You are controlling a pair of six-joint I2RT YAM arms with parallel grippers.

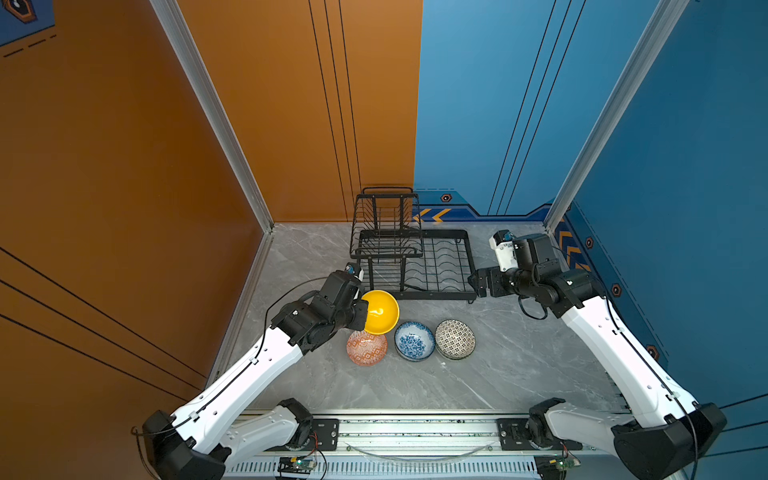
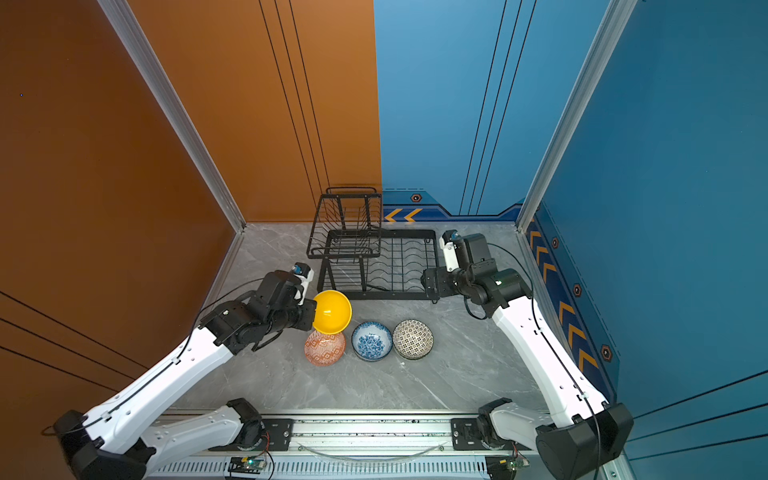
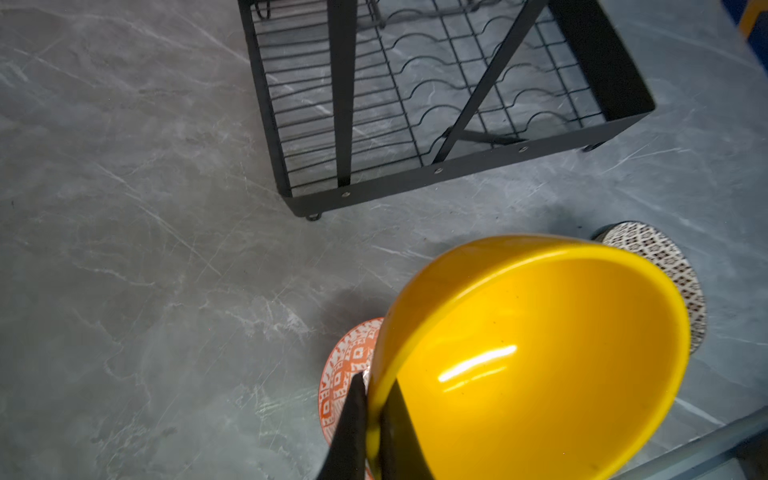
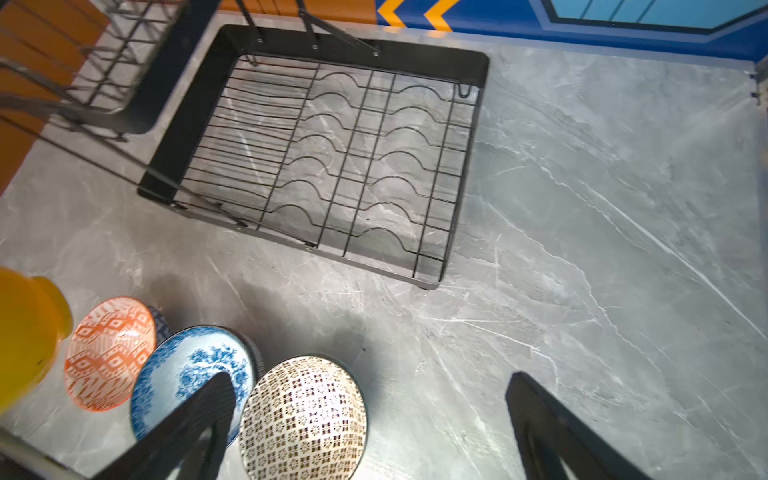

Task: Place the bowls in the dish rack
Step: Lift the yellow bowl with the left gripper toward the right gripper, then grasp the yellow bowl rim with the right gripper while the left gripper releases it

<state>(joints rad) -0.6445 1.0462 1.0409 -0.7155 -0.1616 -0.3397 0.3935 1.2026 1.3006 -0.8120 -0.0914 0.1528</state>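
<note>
My left gripper [image 1: 362, 312] [image 3: 374, 399] is shut on the rim of the yellow bowl [image 1: 380, 311] [image 2: 332, 311] [image 3: 540, 357], which hangs tilted above the table in front of the dish rack [image 1: 415, 257] [image 2: 374, 262] [image 3: 436, 174] [image 4: 316, 158]. On the table in a row lie the orange-white bowl [image 1: 366, 348] [image 2: 325, 348] [image 4: 108, 353], the blue-white floral bowl [image 1: 414, 340] [image 2: 372, 340] [image 4: 187, 374] and the black-white geometric bowl [image 1: 455, 338] [image 2: 412, 338] [image 4: 303, 419]. My right gripper [image 1: 478, 282] [image 4: 370, 419] is open and holds nothing, beside the rack's right end. The rack holds no bowls.
The rack's raised upper basket [image 1: 386, 224] [image 2: 347, 224] stands over its left half at the back. Orange wall [image 1: 124, 166] closes the left side and blue wall [image 1: 685, 166] the right. A metal rail [image 1: 415, 432] runs along the front edge.
</note>
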